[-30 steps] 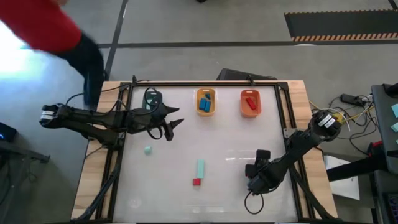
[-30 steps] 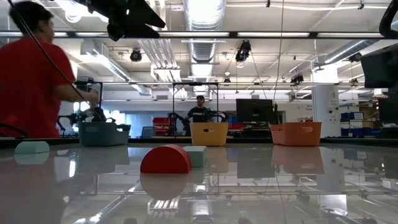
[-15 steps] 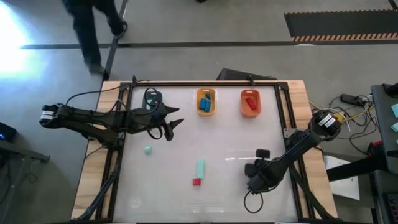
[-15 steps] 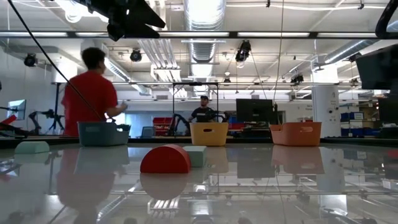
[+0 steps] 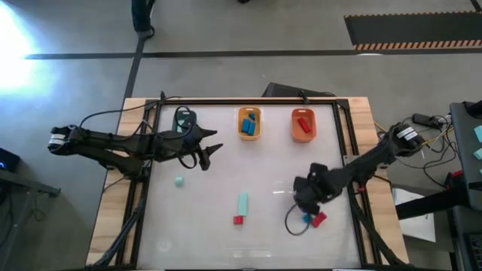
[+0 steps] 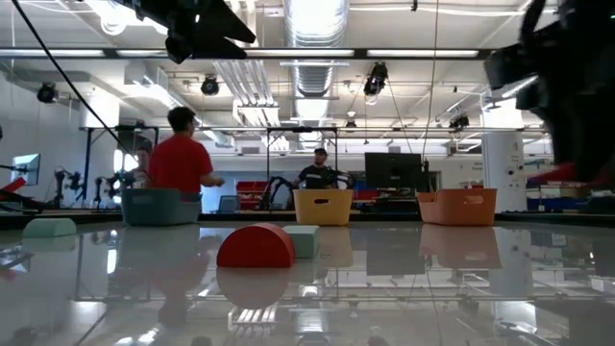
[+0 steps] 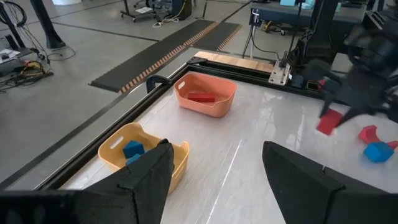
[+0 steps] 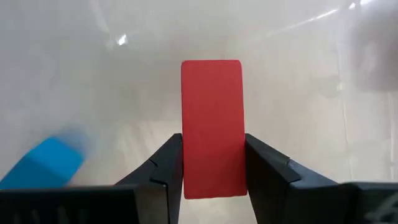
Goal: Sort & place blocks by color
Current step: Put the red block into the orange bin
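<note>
My right gripper (image 8: 212, 146) is shut on a red bar block (image 8: 211, 118); the left wrist view shows the block (image 7: 328, 122) in the air. In the high view the right gripper (image 5: 305, 194) hides it. Below it a red block (image 5: 318, 219) and a blue block (image 5: 306, 219) lie on the table. A mint bar (image 5: 242, 203), a small red block (image 5: 238, 220) and a small mint block (image 5: 178, 181) lie mid-table. My left gripper (image 5: 209, 152) is open and holds nothing, beside the dark teal tray (image 5: 184, 119). My right gripper pinches the red bar between its two fingers (image 8: 168, 165), on the bar's long sides (image 8: 186, 155). The bar lies along the fingers and sticks out past their tips. The fingers point down at the table. The bar is lifted clear of the table.
The yellow-orange tray (image 5: 249, 123) with blue blocks and the orange-red tray (image 5: 303, 125) with a red block stand at the far edge. In the low view the red block (image 6: 255, 247) and mint blocks (image 6: 303, 240) lie near the camera. A person (image 6: 183, 163) stands beyond the table.
My right arm has risen and swung toward the far edge, and a red and a blue block now show on the table where its gripper stood. A person behind the table's far left corner has walked away.
</note>
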